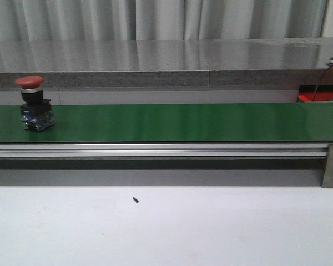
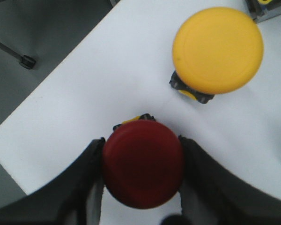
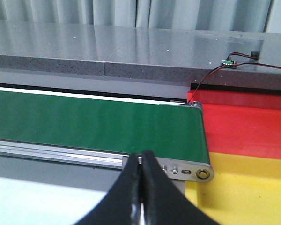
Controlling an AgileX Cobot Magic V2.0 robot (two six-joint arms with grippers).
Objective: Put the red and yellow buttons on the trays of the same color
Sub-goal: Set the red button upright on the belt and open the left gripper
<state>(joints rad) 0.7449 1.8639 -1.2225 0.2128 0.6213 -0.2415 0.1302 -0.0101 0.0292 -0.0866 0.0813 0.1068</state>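
Note:
In the left wrist view, my left gripper (image 2: 141, 141) is shut on a red button (image 2: 143, 164), with a finger pressed against each side of its cap, over the white table (image 2: 107, 79). A yellow button (image 2: 218, 49) stands on the table just beyond it, apart from it. In the front view a second red button (image 1: 34, 102) stands upright at the far left of the green conveyor belt (image 1: 183, 122). My right gripper (image 3: 141, 157) is shut and empty near the belt's right end. The red tray (image 3: 248, 126) and yellow tray (image 3: 243, 192) lie past that end. Neither gripper shows in the front view.
A grey stone ledge (image 1: 166, 61) runs behind the belt, and an aluminium rail (image 1: 155, 149) runs along its front. A grey part with yellow (image 2: 267, 7) sits at the corner of the left wrist view. The table edge (image 2: 9, 154) drops to the floor beside my left gripper.

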